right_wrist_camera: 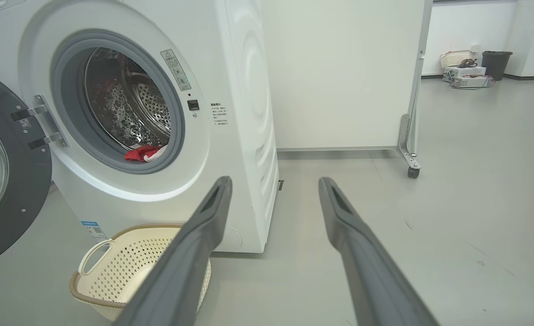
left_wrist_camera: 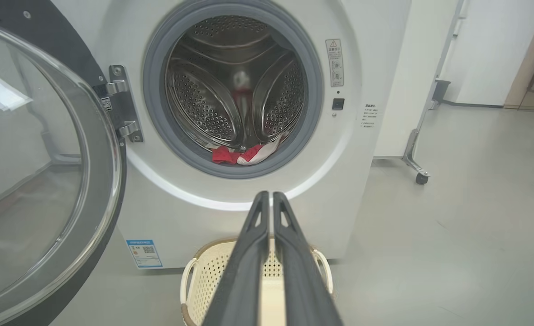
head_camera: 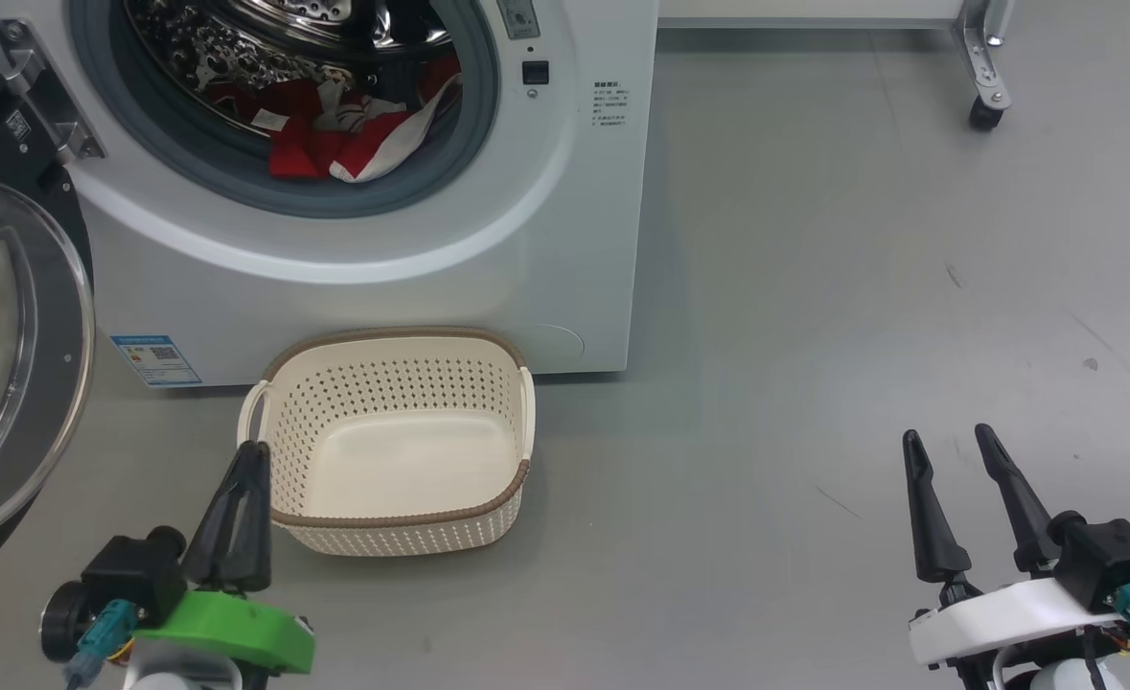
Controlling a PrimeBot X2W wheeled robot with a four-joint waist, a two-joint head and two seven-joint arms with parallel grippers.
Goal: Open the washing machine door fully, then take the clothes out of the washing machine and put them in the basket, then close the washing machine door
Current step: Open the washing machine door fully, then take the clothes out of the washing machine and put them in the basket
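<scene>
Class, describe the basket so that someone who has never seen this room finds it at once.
Find the big white washing machine with its round door swung open. On the grey floor at its foot, below the drum opening, stands the basket. It is cream perforated plastic with a brown rim.

1. One washing machine (head_camera: pixel 565 240).
2. One washing machine door (head_camera: pixel 9 364), hinged to the washing machine's front.
3. One basket (head_camera: pixel 392 335), directly before the washing machine.
4. One heap of clothes (head_camera: pixel 334 144) inside the washing machine; garment count cannot be told.
5. One blue label (head_camera: pixel 157 359), low on the washing machine's front.
6. Two grippers: left gripper (head_camera: pixel 250 455), right gripper (head_camera: pixel 950 439).
</scene>
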